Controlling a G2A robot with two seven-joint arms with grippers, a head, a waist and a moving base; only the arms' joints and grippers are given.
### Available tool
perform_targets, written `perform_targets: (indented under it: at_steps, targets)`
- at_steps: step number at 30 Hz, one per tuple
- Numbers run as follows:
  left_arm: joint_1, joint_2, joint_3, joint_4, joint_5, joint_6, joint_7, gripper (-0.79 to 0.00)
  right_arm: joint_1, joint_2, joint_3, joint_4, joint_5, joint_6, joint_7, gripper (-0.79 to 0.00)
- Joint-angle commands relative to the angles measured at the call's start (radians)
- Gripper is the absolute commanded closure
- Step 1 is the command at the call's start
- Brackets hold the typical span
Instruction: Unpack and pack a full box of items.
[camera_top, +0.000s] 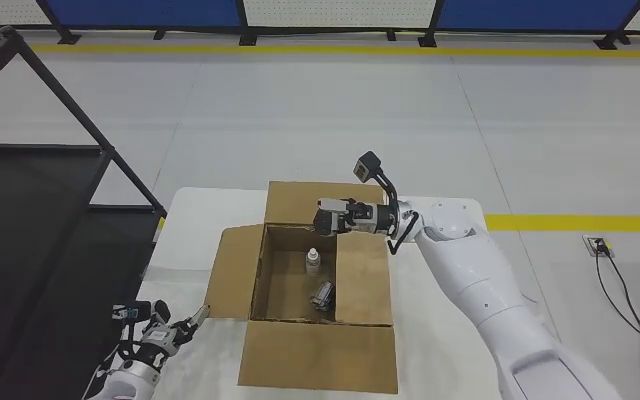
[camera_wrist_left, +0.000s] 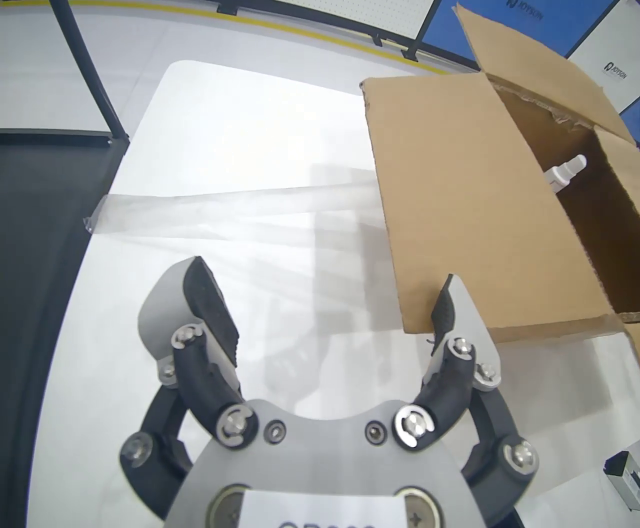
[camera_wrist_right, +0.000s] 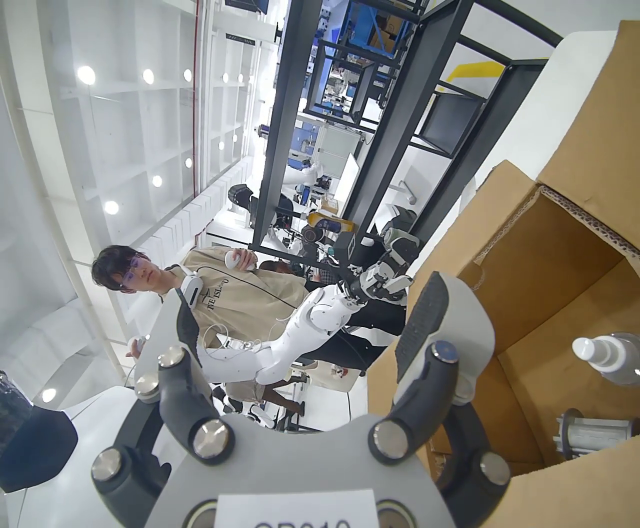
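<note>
An open cardboard box (camera_top: 300, 300) stands in the middle of the white table, its flaps open, the right one partly over the opening. Inside it are an upright white bottle (camera_top: 313, 261) (camera_wrist_left: 565, 170) (camera_wrist_right: 605, 355) and a grey ribbed part (camera_top: 322, 294) (camera_wrist_right: 595, 435). My right gripper (camera_top: 328, 215) (camera_wrist_right: 300, 325) hangs open over the box's far edge, above the rim, with nothing between its fingers. My left gripper (camera_top: 188, 322) (camera_wrist_left: 327, 305) is open and low over the table at the front left, one fingertip (camera_wrist_left: 446, 307) close to the corner of the box's left flap (camera_wrist_left: 475, 200).
A strip of clear tape (camera_wrist_left: 200, 210) lies across the table (camera_top: 200, 230) left of the box. A black rack (camera_top: 60, 250) stands along the table's left side. A small dark object (camera_wrist_left: 622, 475) sits near the front flap.
</note>
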Motion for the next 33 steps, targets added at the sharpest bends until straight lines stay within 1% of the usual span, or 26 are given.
perform_targets:
  at_steps: [1, 10, 15, 20, 25, 30, 33]
  targets:
    - [-0.004, 0.000, -0.001, 0.011, 0.002, -0.001, -0.002, -0.785, -0.004, 0.002, 0.002, -0.009, -0.007, 0.002, -0.001, -0.785]
    - [-0.002, -0.001, -0.017, 0.020, -0.012, -0.014, 0.021, -0.785, -0.018, 0.008, 0.009, -0.041, -0.029, 0.014, -0.015, -0.785]
    - [0.012, 0.001, -0.033, 0.001, 0.006, -0.063, 0.056, -0.785, -0.025, 0.010, 0.009, -0.058, -0.046, 0.018, -0.021, -0.785]
    - [0.038, 0.003, -0.063, -0.040, 0.020, -0.109, 0.114, -0.785, -0.041, 0.016, 0.011, -0.095, -0.078, 0.021, -0.042, -0.785]
    - [0.048, 0.002, -0.084, -0.067, 0.016, -0.131, 0.173, -0.785, -0.058, 0.026, 0.028, -0.115, -0.093, 0.043, -0.067, -0.785]
    - [0.067, 0.003, -0.113, -0.108, 0.017, -0.175, 0.234, -0.785, -0.072, 0.036, 0.047, -0.127, -0.094, 0.060, -0.065, -0.785]
    - [0.072, 0.002, -0.128, -0.125, -0.001, -0.194, 0.251, -0.785, -0.077, 0.041, 0.054, -0.135, -0.099, 0.069, -0.065, -0.785]
